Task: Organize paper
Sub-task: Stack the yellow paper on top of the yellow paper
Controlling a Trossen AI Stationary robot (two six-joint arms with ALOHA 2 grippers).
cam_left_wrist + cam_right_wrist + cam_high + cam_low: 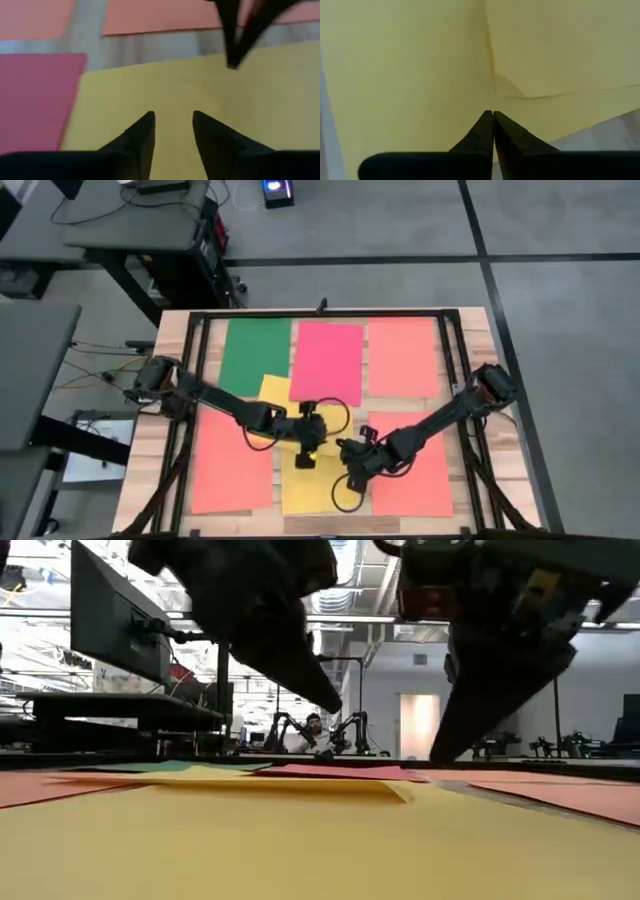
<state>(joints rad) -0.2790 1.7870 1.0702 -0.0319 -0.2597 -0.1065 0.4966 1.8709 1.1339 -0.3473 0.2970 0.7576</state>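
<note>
We take the tilted yellow paper sheet (283, 412) at the middle of the wooden slatted table (175, 350) as our landmark. Beyond it, along the far side, lie a green rectangular sheet (253, 352), a pink-red sheet (327, 362) and an orange sheet (403, 357), apart from each other. A second flat yellow sheet (312, 488) lies on its near side, with the tilted one overlapping its far edge. Another orange sheet (232, 462) lies at the landmark's near left, and one more orange sheet (418, 480) lies at its near right.

Our left gripper (172, 119) hangs just over the yellow paper near the overlap, its two dark fingers (144, 131) slightly parted with nothing between them. Our right gripper (493, 116) is at the near right of the landmark, over the second yellow sheet, its fingertips pressed together into one point close to the tilted sheet's corner; we cannot tell whether it touches the paper.
</note>
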